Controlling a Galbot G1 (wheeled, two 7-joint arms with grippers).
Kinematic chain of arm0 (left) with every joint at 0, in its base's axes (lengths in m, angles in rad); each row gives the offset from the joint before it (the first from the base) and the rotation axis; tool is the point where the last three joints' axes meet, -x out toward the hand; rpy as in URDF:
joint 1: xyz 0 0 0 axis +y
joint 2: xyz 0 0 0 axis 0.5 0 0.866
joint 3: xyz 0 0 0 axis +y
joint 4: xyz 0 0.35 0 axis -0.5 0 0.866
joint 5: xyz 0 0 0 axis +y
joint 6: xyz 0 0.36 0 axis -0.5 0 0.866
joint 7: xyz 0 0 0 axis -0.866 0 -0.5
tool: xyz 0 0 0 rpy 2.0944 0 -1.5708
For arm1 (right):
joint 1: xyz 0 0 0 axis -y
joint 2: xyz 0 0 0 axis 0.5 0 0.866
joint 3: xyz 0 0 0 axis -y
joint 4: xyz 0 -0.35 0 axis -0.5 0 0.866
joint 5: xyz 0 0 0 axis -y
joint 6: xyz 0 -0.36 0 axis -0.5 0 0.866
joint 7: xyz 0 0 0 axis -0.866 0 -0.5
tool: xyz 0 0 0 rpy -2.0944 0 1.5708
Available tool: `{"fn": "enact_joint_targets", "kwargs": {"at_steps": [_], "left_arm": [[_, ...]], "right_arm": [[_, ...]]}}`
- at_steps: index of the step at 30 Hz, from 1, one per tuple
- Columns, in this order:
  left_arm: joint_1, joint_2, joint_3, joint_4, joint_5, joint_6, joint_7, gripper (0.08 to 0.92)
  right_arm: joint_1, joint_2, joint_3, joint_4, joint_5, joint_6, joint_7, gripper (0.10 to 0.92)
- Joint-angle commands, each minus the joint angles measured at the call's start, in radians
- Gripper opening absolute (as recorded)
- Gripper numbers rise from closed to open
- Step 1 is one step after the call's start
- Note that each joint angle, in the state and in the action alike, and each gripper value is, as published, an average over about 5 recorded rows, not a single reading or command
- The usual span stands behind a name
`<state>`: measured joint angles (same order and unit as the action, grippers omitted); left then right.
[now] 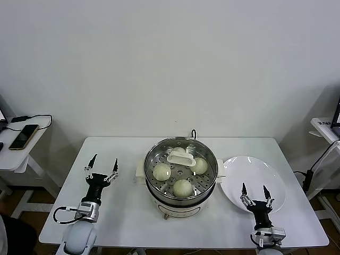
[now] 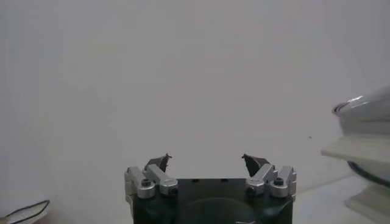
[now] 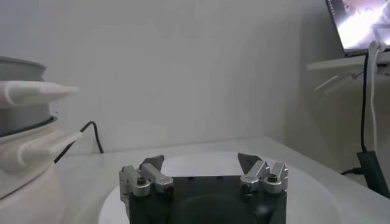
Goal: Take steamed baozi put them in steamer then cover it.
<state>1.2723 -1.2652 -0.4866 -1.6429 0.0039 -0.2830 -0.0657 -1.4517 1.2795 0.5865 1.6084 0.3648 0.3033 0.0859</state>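
Note:
The steel steamer stands mid-table on its cream base. Several cream baozi lie on its perforated tray. A clear lid with a white handle rests over them. My left gripper stands open and empty, fingers up, above the table left of the steamer. In the left wrist view the left gripper has nothing between its fingers, and the steamer shows at the edge. My right gripper is open and empty over the near edge of the white plate. In the right wrist view the right gripper is also empty.
The white plate right of the steamer is bare. A black power cord runs behind the steamer. A side table with a phone stands to the left. Another small table with a laptop stands to the right.

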Motion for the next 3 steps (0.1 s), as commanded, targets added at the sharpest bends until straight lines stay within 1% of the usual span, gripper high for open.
{"fn": "enact_joint_targets", "kwargs": {"at_steps": [1, 3], "left_arm": [[0.012, 0.001, -0.011, 0.022, -0.006, -0.035, 0.002, 0.823], [0.013, 0.001, -0.011, 0.021, -0.005, -0.036, 0.002, 0.823]], "right_arm": [[-0.007, 0.0, -0.004, 0.0, -0.013, 0.008, 0.002, 0.823], [-0.009, 0.0, -0.005, 0.0, -0.014, 0.012, 0.002, 0.823]]}}
